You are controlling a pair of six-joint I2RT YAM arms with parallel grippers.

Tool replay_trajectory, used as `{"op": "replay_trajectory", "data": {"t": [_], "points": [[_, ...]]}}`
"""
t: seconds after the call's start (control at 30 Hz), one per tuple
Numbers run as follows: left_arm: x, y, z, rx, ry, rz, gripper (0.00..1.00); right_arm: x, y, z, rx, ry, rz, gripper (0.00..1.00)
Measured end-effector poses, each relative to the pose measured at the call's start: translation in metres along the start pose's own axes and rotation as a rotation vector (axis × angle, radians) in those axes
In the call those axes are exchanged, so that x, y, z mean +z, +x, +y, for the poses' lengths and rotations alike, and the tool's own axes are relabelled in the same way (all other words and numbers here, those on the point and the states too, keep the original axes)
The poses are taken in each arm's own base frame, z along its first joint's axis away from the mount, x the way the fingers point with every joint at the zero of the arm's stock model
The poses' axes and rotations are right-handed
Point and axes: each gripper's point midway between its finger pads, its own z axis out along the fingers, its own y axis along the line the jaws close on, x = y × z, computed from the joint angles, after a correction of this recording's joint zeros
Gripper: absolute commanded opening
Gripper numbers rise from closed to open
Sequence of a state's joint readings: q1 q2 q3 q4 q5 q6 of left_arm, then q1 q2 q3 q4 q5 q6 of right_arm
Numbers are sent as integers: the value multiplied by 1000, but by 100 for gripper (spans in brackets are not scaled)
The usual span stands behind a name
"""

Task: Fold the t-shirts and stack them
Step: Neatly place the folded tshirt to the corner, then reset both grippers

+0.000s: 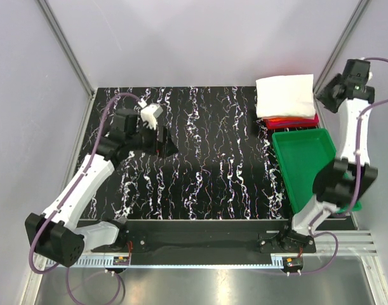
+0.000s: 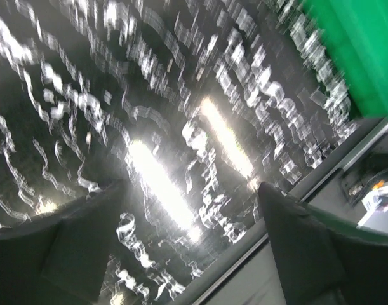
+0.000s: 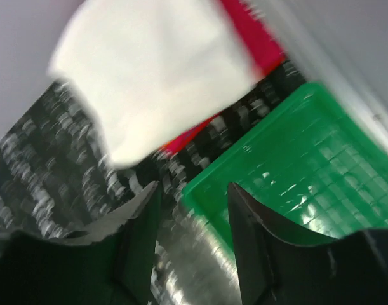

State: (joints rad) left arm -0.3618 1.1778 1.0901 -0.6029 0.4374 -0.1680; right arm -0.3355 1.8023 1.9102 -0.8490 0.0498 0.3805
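Green tray (image 1: 305,162) at right shows its gridded floor. The folded t-shirts (image 1: 284,95), white on top, lie stacked just above it, ahead of the parted right jaws; left jaws, also parted, hang upper left.

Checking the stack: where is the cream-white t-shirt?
Top view: the folded cream-white t-shirt lies on the red and orange shirts at the far right of the table, just beyond the green plastic tray.
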Motion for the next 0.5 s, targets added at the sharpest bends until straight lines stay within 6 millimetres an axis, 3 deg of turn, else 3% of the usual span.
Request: {"op": "replay_trajectory", "data": {"t": [0.03,0.07,0.13,0.2,0.27,0.37,0.5], "points": [[-5,-13,-6,6,10,-34,99,-26,9,17,-15,-60,-10,81],[-11,-25,-12,14,23,-70,99,-46,18,31,-28,-110,-11,100],[-20,-48,-24,36,51,-131,99,-91,43,67,-77,-264,-20,100],[-30,-66,-34,60,75,-191,99,-125,81,91,-112,-431,23,100],[-38,-75,-40,83,88,-236,99,-144,116,90,-108,-532,82,100],[-51,-78,-46,114,97,-297,99,-153,157,75,-89,-582,163,100],[-61,-70,-49,141,105,-353,99,-165,178,64,-90,-613,173,100]]}}
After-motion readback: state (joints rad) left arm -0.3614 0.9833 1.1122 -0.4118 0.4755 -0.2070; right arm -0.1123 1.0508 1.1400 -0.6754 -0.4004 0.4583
